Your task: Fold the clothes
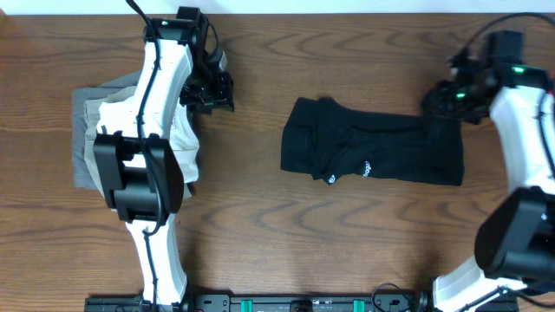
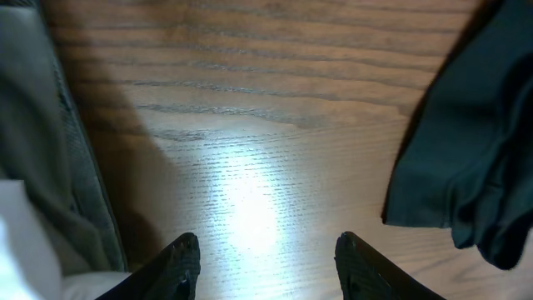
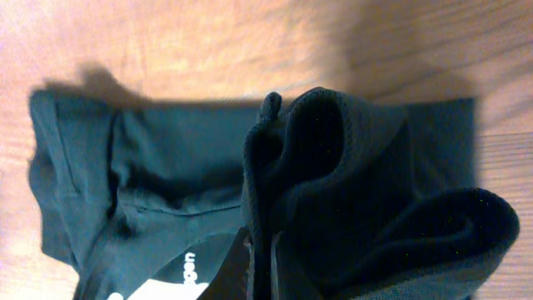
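Overhead, your black shirt [image 1: 373,156] lies crumpled at the middle of the desk [image 1: 260,234], a grey and white pile [image 1: 85,139] at its left; left wrist shows your left claw [image 2: 266,254] spread over bare wood; right wrist shows your right claw [image 3: 258,271] pressed together, pinching the shirt's fold

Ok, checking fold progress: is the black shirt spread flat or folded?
Partly folded: black shirt lies as a narrow strip, layers overlapping; right pincer shut on its raised end.
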Motion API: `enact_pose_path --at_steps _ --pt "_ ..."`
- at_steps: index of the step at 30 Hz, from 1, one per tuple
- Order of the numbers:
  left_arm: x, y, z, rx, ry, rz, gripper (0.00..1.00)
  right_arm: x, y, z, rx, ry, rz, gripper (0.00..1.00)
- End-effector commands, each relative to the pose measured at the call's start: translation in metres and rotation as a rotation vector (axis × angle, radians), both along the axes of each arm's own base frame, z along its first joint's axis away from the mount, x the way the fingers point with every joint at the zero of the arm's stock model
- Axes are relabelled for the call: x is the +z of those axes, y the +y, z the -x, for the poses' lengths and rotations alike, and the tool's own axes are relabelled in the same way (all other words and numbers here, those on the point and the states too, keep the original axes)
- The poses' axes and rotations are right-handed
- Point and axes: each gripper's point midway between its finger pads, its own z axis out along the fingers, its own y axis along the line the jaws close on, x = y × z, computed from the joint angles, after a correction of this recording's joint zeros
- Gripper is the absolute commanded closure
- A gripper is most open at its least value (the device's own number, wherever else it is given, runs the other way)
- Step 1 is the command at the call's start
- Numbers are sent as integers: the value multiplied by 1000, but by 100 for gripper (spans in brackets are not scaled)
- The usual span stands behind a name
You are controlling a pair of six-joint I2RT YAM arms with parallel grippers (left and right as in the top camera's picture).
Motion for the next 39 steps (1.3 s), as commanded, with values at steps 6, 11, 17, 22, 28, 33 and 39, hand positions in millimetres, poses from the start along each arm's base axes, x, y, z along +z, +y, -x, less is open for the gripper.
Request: enact_pose_path --at_steps 6,11,17,22,28,33,39 --pt "30 -2 1 -23 -71 22 45 -44 37 24 60 150 21 98" --pt "30 -2 -1 -24 -81 23 45 -49 46 33 95 180 16 62" --pt "30 -2 -3 -24 -90 24 45 -36 34 23 82 109 2 48" --pt "30 -2 -4 -24 -93 24 45 -33 -20 9 -73 52 -2 91" --pt "30 -3 -4 -23 -93 25 45 -49 -62 22 -192 91 -16 99" --pt "30 -3 -4 -23 -93 25 45 -84 -35 31 -161 96 -103 99" --pt "30 -2 0 -23 -78 23 45 -109 40 57 -24 127 -329 99"
